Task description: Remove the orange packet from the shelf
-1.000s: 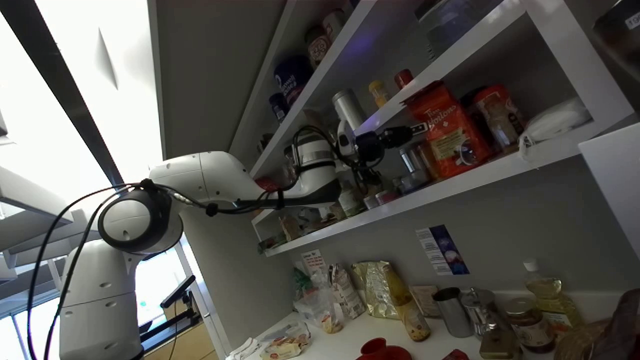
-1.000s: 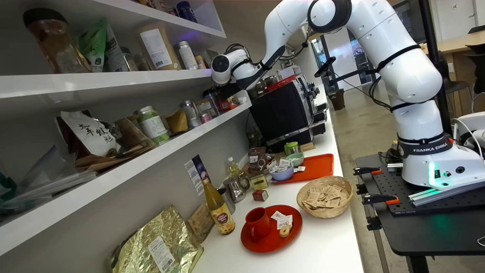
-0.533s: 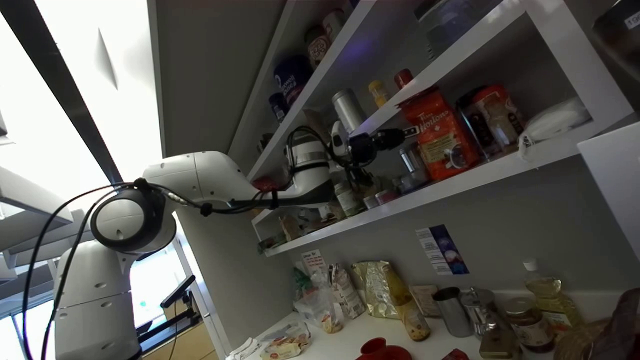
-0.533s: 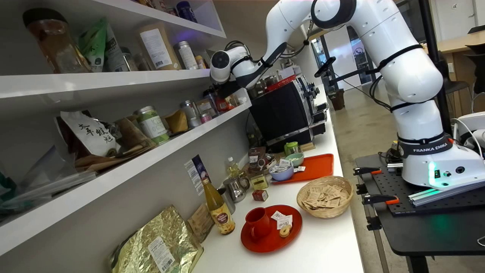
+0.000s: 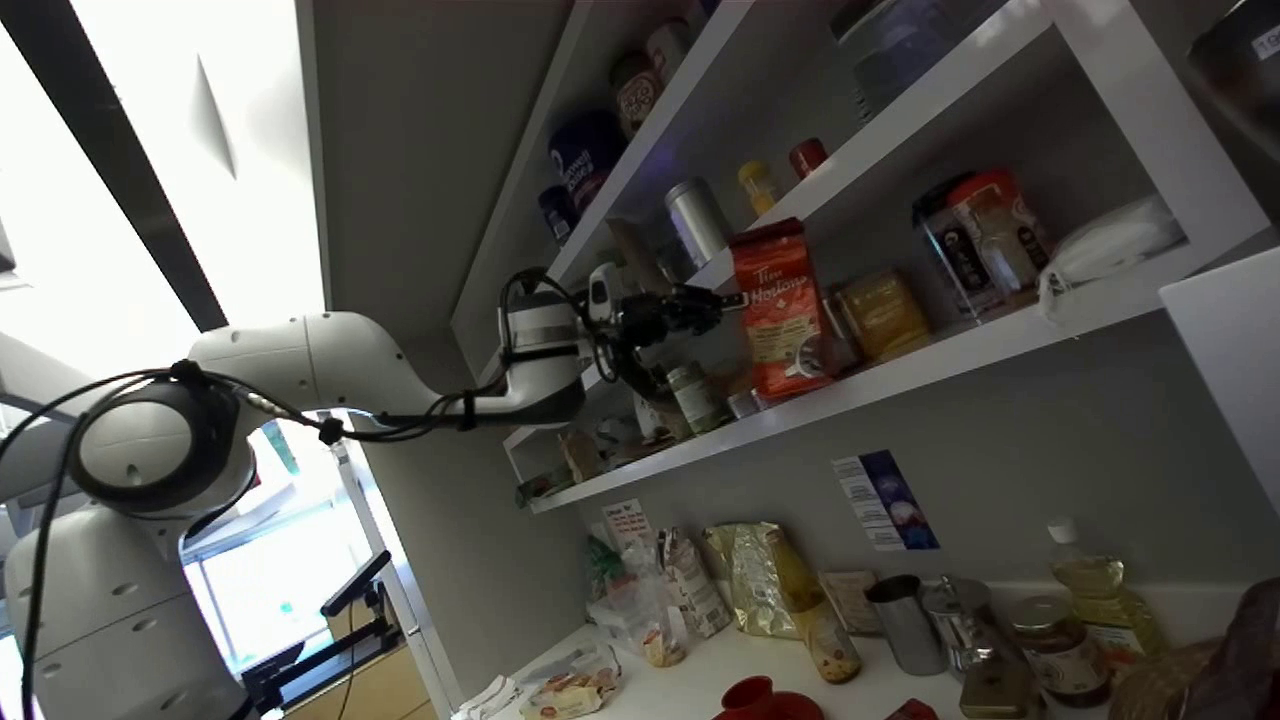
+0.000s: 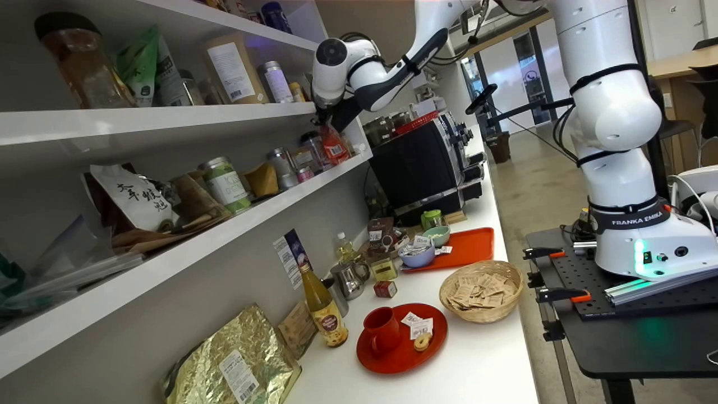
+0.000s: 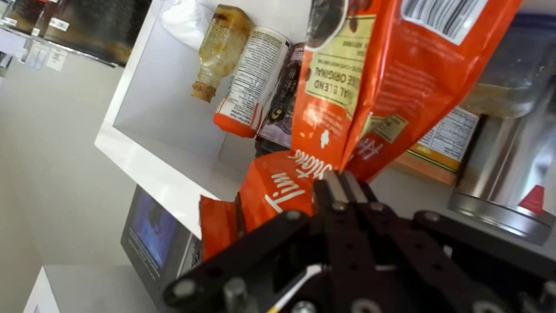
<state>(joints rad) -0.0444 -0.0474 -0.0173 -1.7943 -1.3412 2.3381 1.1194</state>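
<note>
The orange packet [image 5: 785, 310] hangs roughly upright from my gripper [image 5: 738, 301] at the front of the white shelf [image 5: 950, 355]. I cannot tell whether its base still touches the board. In an exterior view, the packet [image 6: 334, 146] shows small near the shelf's [image 6: 224, 229] far end, below my wrist. In the wrist view, the fingers of my gripper [image 7: 345, 176] are closed on a pinched fold of the packet [image 7: 330, 117]. Its top bends over to the left of the fingers, and its body extends upward in the picture. The gripped fold itself is hidden between the fingertips.
A yellowish-tan box [image 5: 880, 315] stands on the shelf right of the packet. A dark-lidded jar [image 5: 950, 245] and a white bag [image 5: 1115, 245] are farther right. A jar with a pale label [image 5: 695, 395] stands left. The board above holds a silver canister [image 5: 697, 220].
My gripper and the orange packet have moved together to the left and toward the shelf's front in an exterior view. The tan box, earlier behind the packet, is now uncovered.
</note>
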